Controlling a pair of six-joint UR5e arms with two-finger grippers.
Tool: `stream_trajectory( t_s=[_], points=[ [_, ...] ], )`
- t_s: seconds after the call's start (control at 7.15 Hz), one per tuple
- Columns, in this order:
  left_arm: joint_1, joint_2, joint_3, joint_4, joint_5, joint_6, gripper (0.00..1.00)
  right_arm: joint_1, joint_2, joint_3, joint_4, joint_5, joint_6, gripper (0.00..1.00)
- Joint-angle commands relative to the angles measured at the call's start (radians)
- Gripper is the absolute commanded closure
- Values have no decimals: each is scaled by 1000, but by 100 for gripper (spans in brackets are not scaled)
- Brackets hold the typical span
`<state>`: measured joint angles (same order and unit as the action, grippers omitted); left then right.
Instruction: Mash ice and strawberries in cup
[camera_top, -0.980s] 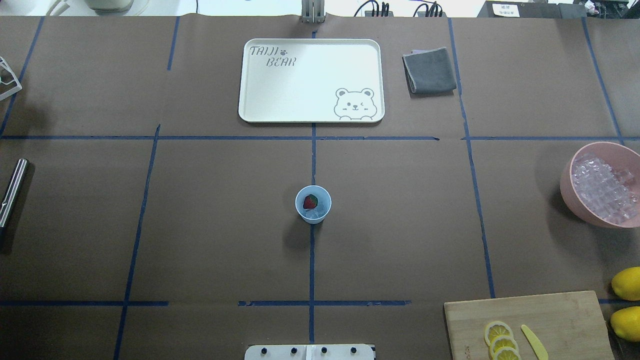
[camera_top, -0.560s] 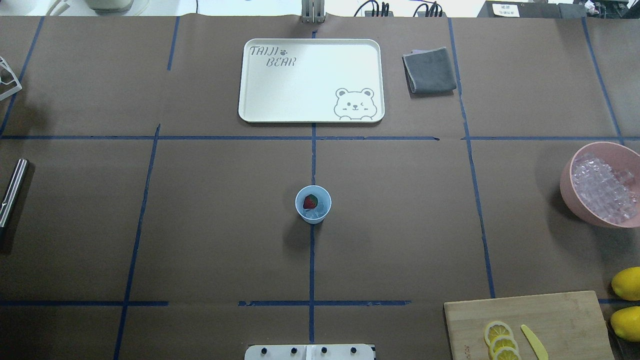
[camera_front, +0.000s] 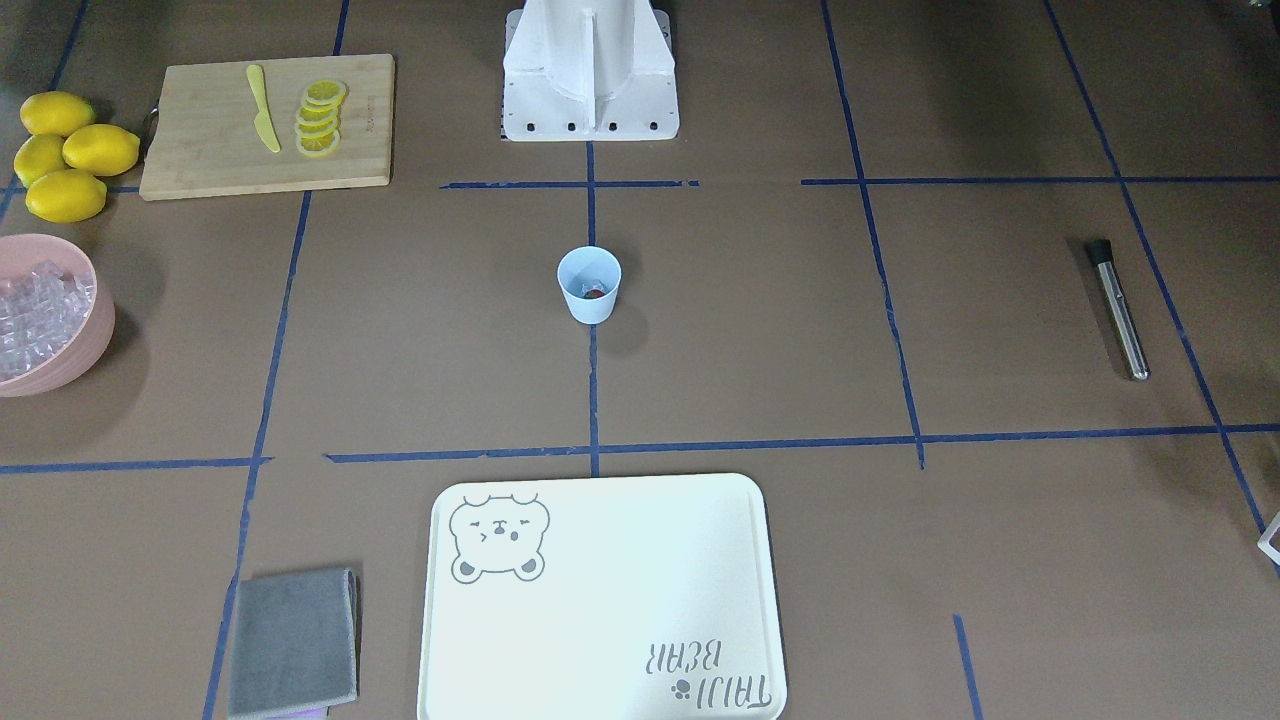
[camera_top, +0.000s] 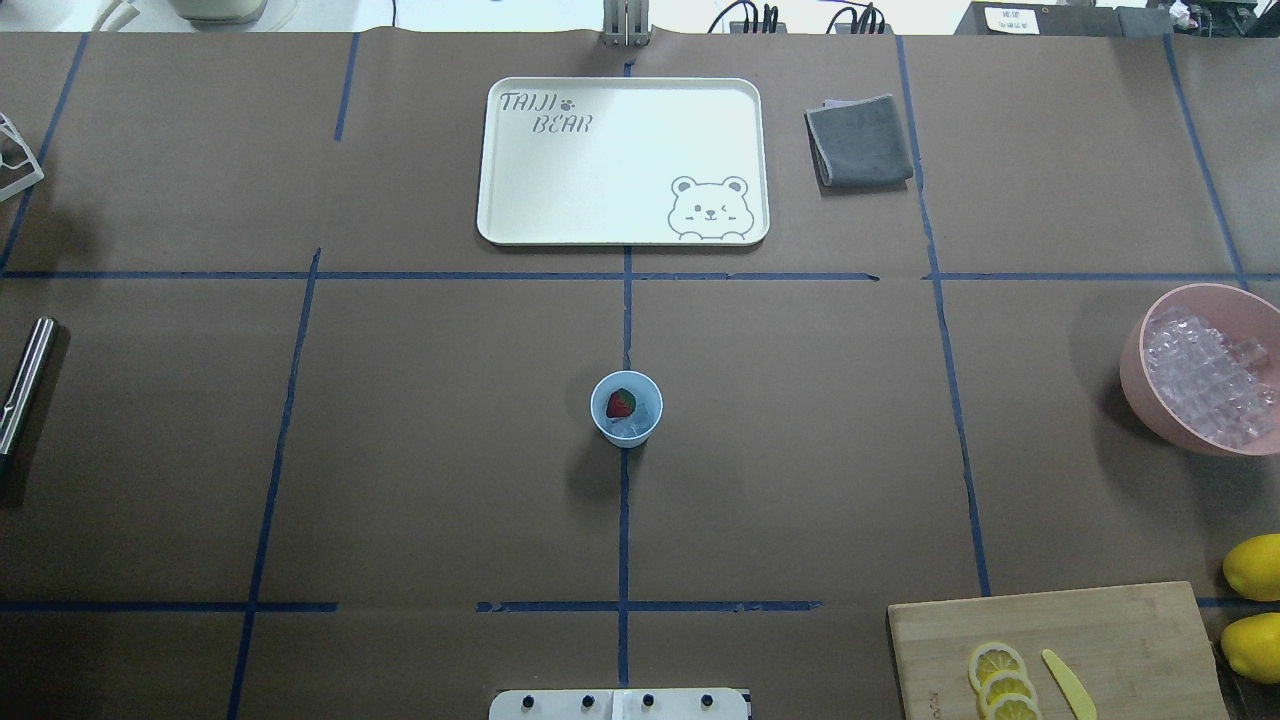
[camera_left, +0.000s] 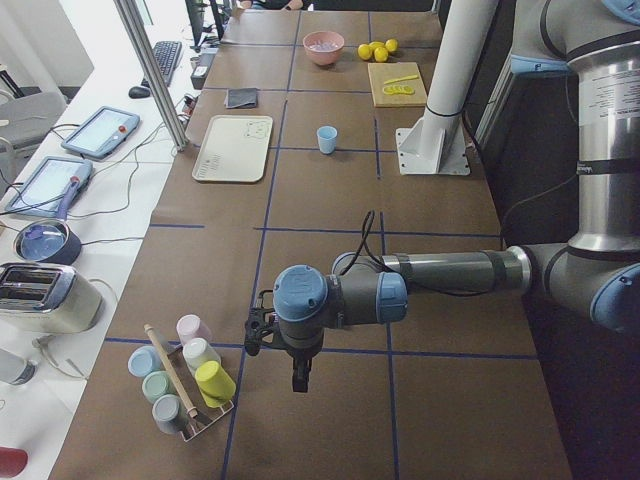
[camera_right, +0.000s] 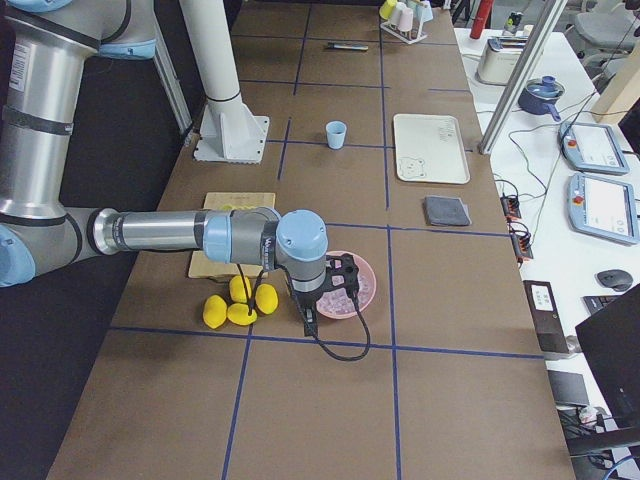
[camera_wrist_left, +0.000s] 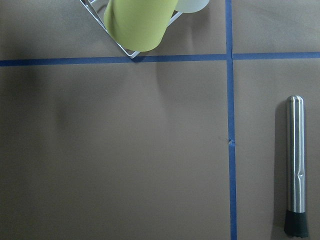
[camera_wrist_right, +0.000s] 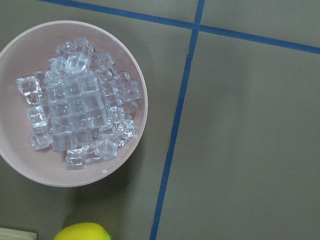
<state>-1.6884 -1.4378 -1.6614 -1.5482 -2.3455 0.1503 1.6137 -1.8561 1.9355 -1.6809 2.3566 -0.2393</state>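
Note:
The light-blue cup (camera_top: 626, 408) stands upright at the table's middle, also seen in the front view (camera_front: 589, 285). Inside it lie a red strawberry (camera_top: 620, 404) and ice cubes (camera_top: 640, 420). A steel muddler (camera_top: 22, 385) lies at the far left, and shows under the left wrist camera (camera_wrist_left: 295, 165). My left gripper (camera_left: 297, 378) hangs over the table's left end near the muddler. My right gripper (camera_right: 310, 322) hangs by the pink bowl (camera_wrist_right: 137, 82) of ice (camera_wrist_right: 80, 115). I cannot tell whether either is open or shut.
A white bear tray (camera_top: 623, 160) and a grey cloth (camera_top: 858, 140) lie at the back. A cutting board (camera_top: 1100, 640) with lemon slices (camera_top: 1000, 685) and a yellow knife (camera_top: 1068, 683) is front right, lemons (camera_top: 1255, 567) beside it. A rack of cups (camera_left: 185, 380) stands far left.

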Motion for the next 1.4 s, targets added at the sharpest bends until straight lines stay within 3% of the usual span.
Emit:
stream_trajectory(
  t_s=[0.0,1.26],
  points=[
    [3,-1,3,-1,2,0,0,0,0,0,1,0,0,1],
    [24,-1,6,2,0,0,0,-2,-2,-4,-2,35,0,1]
  ],
)
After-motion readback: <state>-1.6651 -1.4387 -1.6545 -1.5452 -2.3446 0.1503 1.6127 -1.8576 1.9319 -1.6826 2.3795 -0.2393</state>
